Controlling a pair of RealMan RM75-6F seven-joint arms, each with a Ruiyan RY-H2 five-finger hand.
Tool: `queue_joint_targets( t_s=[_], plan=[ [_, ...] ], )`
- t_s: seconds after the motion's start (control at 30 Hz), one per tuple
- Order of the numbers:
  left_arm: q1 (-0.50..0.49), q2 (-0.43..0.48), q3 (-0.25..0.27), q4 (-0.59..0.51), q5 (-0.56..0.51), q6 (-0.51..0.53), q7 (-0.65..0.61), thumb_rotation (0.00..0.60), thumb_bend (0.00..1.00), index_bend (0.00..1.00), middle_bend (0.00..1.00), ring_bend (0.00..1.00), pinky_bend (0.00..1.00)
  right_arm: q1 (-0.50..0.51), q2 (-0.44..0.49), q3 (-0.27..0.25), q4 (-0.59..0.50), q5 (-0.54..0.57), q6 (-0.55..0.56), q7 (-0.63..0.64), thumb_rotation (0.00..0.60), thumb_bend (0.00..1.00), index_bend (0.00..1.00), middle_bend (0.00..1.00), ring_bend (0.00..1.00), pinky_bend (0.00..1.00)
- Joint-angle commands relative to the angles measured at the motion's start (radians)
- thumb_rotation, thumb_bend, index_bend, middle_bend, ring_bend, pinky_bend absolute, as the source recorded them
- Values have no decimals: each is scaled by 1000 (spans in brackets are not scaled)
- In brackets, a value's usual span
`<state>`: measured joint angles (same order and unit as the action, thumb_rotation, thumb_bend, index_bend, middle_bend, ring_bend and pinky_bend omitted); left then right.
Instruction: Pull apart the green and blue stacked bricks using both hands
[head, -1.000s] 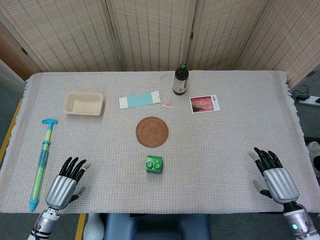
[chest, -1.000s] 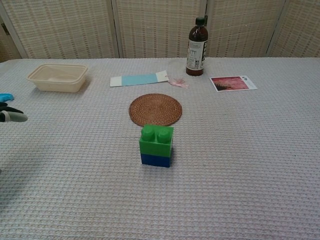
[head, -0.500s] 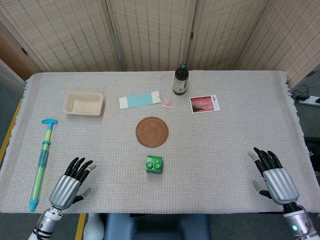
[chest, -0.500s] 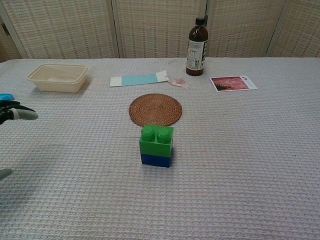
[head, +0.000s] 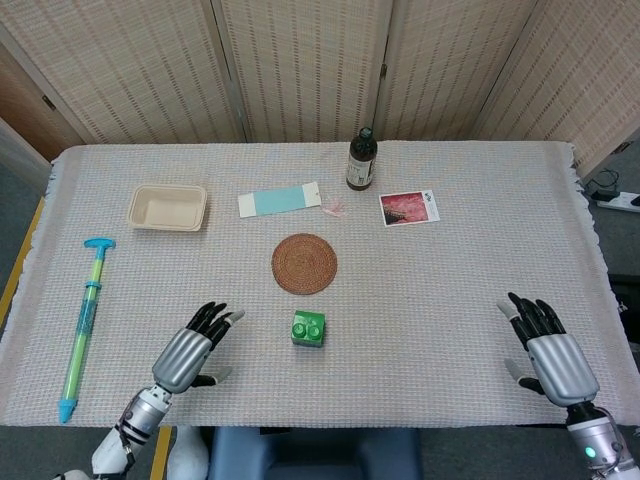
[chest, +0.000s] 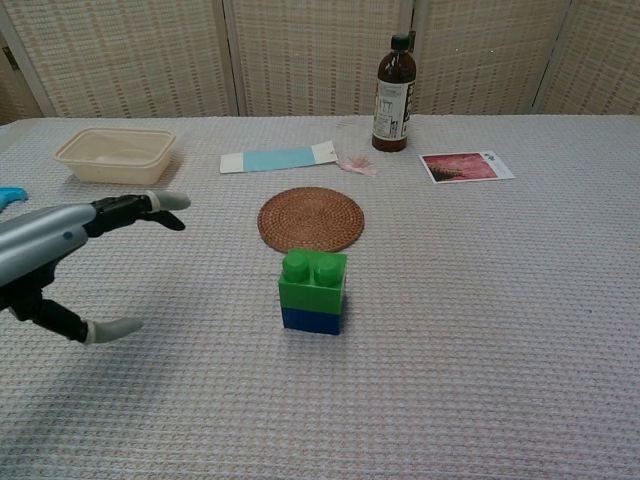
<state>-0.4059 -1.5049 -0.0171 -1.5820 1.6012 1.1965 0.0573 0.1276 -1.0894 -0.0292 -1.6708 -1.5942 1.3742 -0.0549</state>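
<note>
While the left hand (head: 188, 355) hovered over the counter's (head: 450, 300) near edge with its fingers spread apart and nothing in them, it sat just left of the stacked bricks and did not touch them. From the chest view the same hand (chest: 60, 250) showed its thumb hanging below and its long fingers pointing toward the stack, well short of it. The right hand (head: 550, 352) lay near the counter's near right corner, fingers also apart and holding nothing, well apart from the bricks.

The green plastic brick (chest: 313, 280) sat pressed on top of the blue plastic brick (chest: 311, 321), the pair upright on the woven grey cloth near the middle of the near edge. From the head view only the green brick (head: 308, 328) with its two studs was plain to see.

Just beyond the stack lay a round brown woven coaster (head: 304, 264), near it but apart. Further toward the far edge lay a pale blue and white paper strip (head: 279, 200), a small pink scrap (head: 334, 208) just beside its right end, a dark brown glass bottle (head: 361, 160) standing upright, and a red-pictured card (head: 408, 208) to the bottle's right. A shallow cream plastic tray (head: 167, 207) sat toward the far left, and a long green and blue toy water pump (head: 83, 325) lay along the left edge.
</note>
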Motion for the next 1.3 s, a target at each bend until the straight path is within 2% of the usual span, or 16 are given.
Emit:
queue_joint_targets(
  t_s=[0.03, 0.27, 0.47, 0.97, 1.3],
  plan=[
    [-52, -15, -61, -55, -92, -78, 33, 600, 284, 49, 180, 0, 0, 3, 2, 2, 1, 6, -5, 5, 600, 408, 0, 0, 0, 0],
    [-107, -52, -106, -66, -170, -151, 2, 600, 281, 42, 171, 0, 0, 3, 9, 12, 3, 22, -4, 23, 600, 406, 0, 0, 0, 0],
    [-158, -62, -152, -92, -279, -240, -59, 600, 280, 48, 171, 0, 0, 5, 15, 18, 6, 34, -7, 43, 600, 408, 0, 0, 0, 0],
    [-264, -213, -165, 68, -292, -305, -79, 600, 281, 80, 174, 0, 0, 4, 34, 23, 9, 38, -2, 91, 600, 408, 0, 0, 0, 0],
    [-295, -243, -161, 162, -267, -316, -159, 600, 283, 135, 261, 0, 0, 9, 40, 29, 17, 53, -14, 114, 600, 407, 0, 0, 0, 0]
  ],
)
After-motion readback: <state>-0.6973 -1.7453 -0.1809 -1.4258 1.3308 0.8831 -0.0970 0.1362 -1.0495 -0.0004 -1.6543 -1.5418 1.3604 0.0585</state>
